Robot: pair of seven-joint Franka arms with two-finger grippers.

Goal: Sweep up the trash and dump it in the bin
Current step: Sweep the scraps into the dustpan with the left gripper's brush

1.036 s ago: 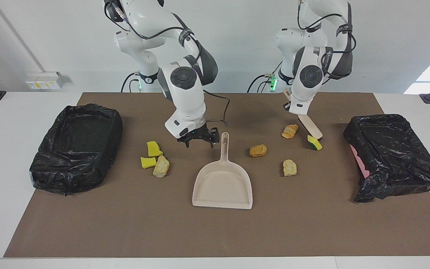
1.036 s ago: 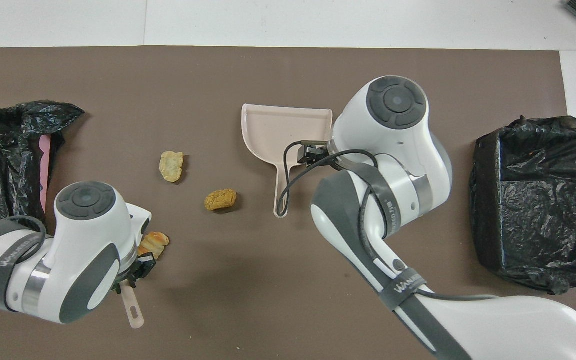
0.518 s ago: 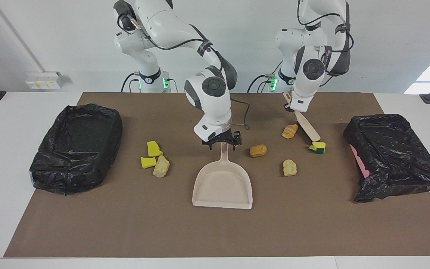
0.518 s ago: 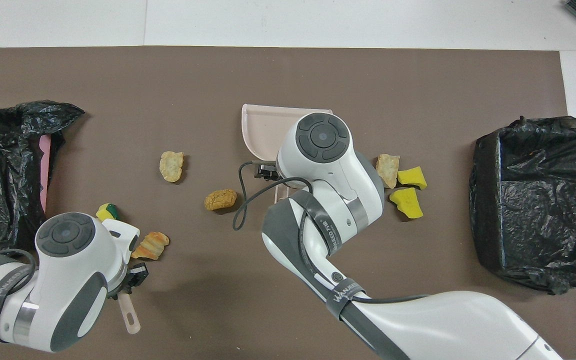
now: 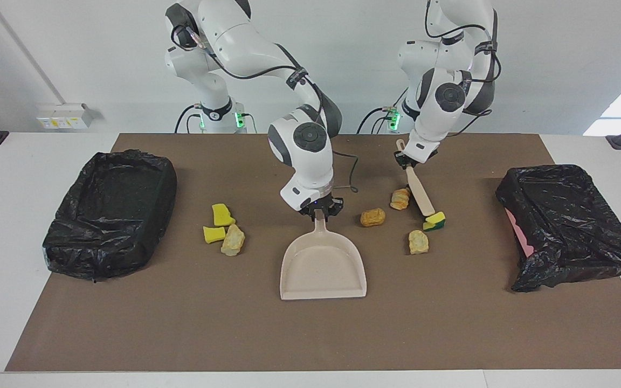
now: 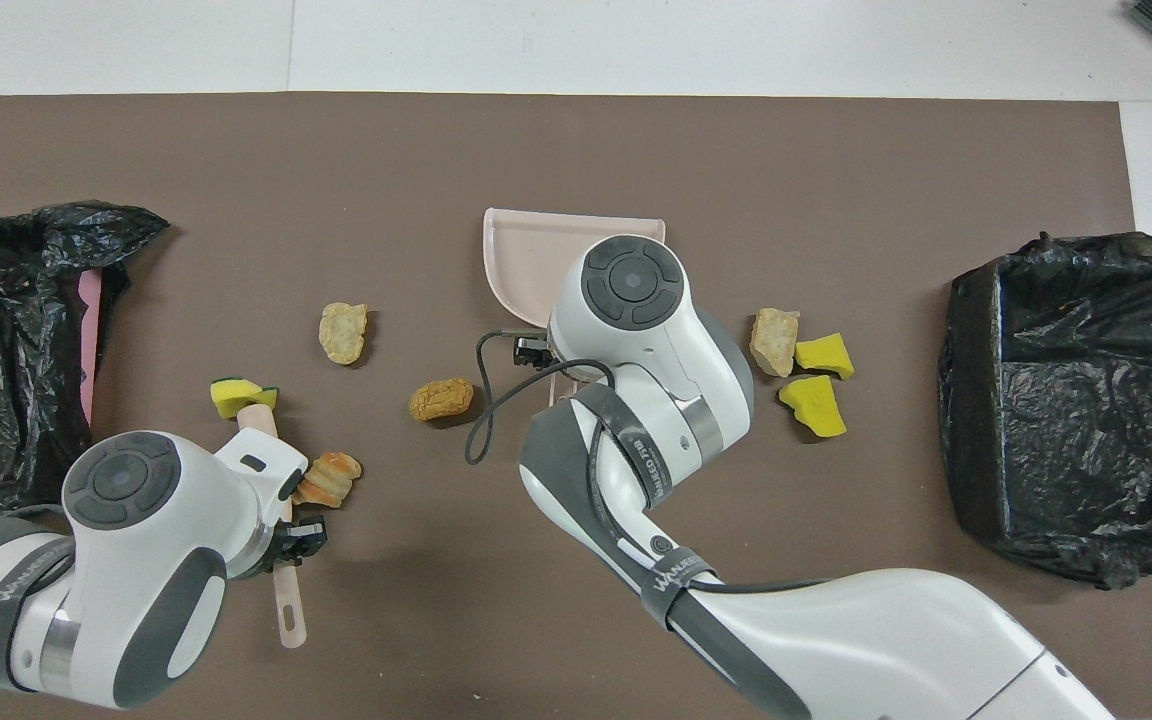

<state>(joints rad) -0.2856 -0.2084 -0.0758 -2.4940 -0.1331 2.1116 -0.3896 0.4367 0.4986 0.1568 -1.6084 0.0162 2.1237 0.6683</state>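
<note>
Spongy, light trash (image 5: 223, 228) should scoot easily, I judge. My right gripper (image 5: 319, 210) is closing on the dustpan (image 5: 323, 267) handle at twelve o'clock; my left gripper (image 5: 406, 160) clamps the brush (image 5: 420, 196).

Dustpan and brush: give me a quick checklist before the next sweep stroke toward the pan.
1. Right gripper shut on the dustpan handle: not yet, still closing.
2. Left gripper shut on the brush handle: ok.
3. Brush tip at the yellow-green sponge: ok.
4. Dustpan flat on the mat: ok.
5. Dustpan mouth facing the scraps near the brush: not ok, it opens away from the robots.
6. Scraps in the dustpan: not ok, none yet; three scraps lie toward the right arm's end.
</note>
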